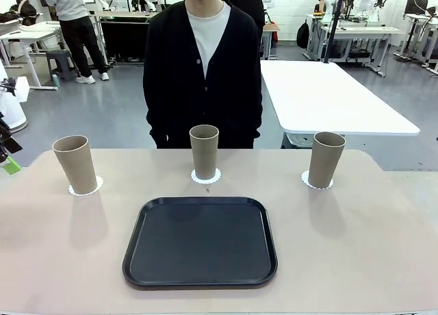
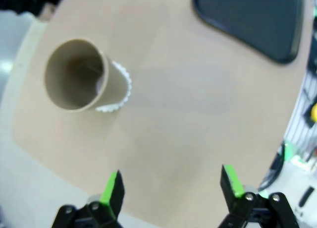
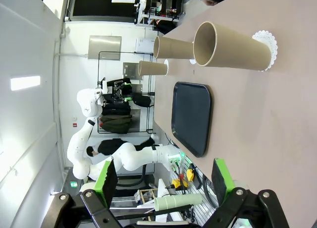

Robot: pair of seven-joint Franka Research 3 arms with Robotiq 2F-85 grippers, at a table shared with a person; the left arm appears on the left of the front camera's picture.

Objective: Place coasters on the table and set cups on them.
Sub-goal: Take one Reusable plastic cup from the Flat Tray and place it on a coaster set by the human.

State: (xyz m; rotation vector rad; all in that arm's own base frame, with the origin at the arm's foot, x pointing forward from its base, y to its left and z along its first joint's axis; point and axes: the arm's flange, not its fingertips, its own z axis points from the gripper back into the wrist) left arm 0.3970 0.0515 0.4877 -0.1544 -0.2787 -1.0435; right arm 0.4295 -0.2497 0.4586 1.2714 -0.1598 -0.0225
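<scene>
Cup point(image 2: 79, 77) on coaster point(image 2: 120, 89), well beyond spread left fingers point(image 2: 112, 188).

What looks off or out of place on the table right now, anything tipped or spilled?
Nothing stands out. All three cups, left, middle and right, stand upright, each on a coaster. The black tray lies flat and bare, and no spill shows on the table.

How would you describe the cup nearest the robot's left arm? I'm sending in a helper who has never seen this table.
Start at the beige table with the black tray in its middle. Three tan cups stand in a row beyond the tray, on the person's side, each on a white scalloped coaster. Yours is the left cup, on the coaster by the rounded corner; unlike the middle cup, it stands well off to the tray's side.
</scene>
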